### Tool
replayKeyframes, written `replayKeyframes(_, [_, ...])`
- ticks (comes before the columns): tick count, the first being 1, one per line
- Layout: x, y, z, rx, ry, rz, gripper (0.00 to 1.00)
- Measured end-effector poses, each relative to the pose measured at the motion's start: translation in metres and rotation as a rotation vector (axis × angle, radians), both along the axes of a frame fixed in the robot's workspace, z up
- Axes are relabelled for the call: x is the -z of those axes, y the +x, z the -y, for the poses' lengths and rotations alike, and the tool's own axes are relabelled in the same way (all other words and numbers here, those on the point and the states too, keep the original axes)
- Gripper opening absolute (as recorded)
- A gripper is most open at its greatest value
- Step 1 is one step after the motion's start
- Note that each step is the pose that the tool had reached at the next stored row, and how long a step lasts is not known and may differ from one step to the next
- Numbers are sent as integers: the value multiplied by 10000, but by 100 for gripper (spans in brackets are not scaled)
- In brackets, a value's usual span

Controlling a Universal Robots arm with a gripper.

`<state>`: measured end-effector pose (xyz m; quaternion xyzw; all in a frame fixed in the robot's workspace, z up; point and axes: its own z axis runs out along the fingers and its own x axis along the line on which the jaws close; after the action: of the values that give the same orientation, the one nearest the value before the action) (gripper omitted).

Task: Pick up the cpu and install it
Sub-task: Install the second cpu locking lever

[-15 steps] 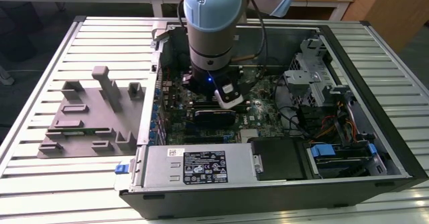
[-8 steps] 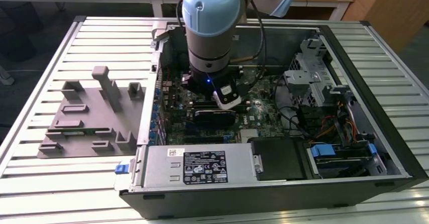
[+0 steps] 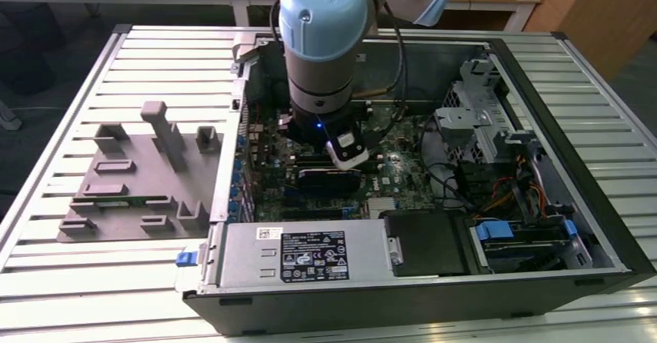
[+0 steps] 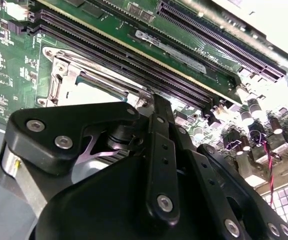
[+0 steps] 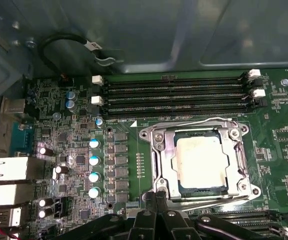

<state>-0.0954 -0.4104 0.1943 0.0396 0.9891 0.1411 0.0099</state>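
Observation:
The cpu (image 5: 202,161), a pale silvery square, lies flat inside the metal-framed socket (image 5: 156,145) on the green motherboard (image 5: 64,150). In the second wrist view the cpu (image 4: 95,91) shows as a pale patch within the socket frame (image 4: 59,75). My gripper (image 5: 157,196) hovers at the socket's edge, beside the cpu, with its black fingers together and nothing between them. The second wrist view has the gripper (image 4: 156,102) tip just next to the socket frame's corner. In the exterior view the arm (image 3: 323,58) reaches down into the open computer case (image 3: 534,89).
Memory slots (image 5: 174,95) run along one side of the socket, capacitors (image 5: 94,167) along another. In the case are a power supply (image 3: 298,254) at the front, a drive cage (image 3: 478,116) and cables (image 3: 503,197). A grey parts fixture (image 3: 134,181) sits on the slatted table at the exterior view's left.

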Motion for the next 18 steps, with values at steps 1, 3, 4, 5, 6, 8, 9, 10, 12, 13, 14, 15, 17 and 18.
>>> replayKeyframes(1, [3, 0, 0, 0, 2, -1, 11])
replayKeyframes(3, [5, 0, 0, 0, 2, -1, 11])
replayKeyframes(4, [6, 1, 0, 0, 4, 1, 11])
replayKeyframes(5, [7, 0, 0, 0, 6, 1, 11])
replayKeyframes(6, [7, 0, 0, -1, 6, 1, 11])
replayKeyframes(8, [7, 0, 0, 0, 7, 1, 11])
replayKeyframes(9, [7, 1, 1, 0, 7, 1, 11])
replayKeyframes(10, [8, 1, 1, 0, 8, 2, 11])
replayKeyframes(12, [7, 1, 1, -1, 8, 2, 11])
replayKeyframes(13, [5, 1, 1, -1, 9, 3, 11])
replayKeyframes(14, [2, 1, 1, 0, 11, 4, 11])
replayKeyframes(15, [-3, 1, 1, 0, 11, 4, 11])
replayKeyframes(17, [-21, 1, 1, -1, 8, 2, 11])
replayKeyframes(18, [-32, 1, 1, 0, 8, 2, 11])
